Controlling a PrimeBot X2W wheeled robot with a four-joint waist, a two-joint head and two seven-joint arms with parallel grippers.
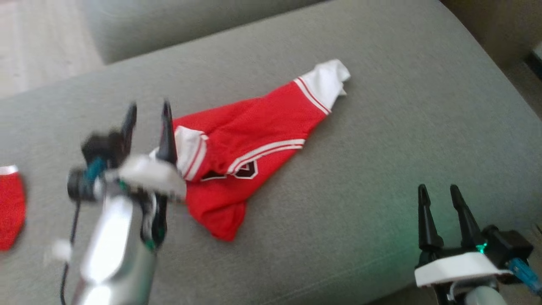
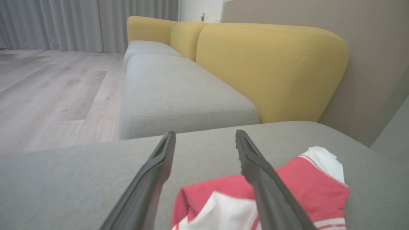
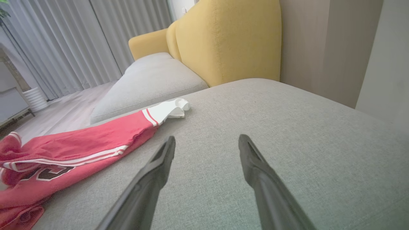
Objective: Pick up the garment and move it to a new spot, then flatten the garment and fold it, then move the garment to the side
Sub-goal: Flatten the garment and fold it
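A grey cushion [image 1: 381,127] met a yellow backrest [image 2: 271,70] beside wood floor [image 2: 48,89]. The red garment [image 1: 254,144] lay mid-cushion, one end beneath the released left gripper [image 1: 149,109]; the right gripper [image 1: 438,189] gaped empty, well apart.

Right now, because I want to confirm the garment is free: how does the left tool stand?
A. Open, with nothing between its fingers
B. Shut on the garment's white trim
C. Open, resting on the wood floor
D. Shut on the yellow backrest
A: the left tool has its fingers spread wide with bare grey cushion showing between the tips, and the red garment lies loose on that cushion beside it.
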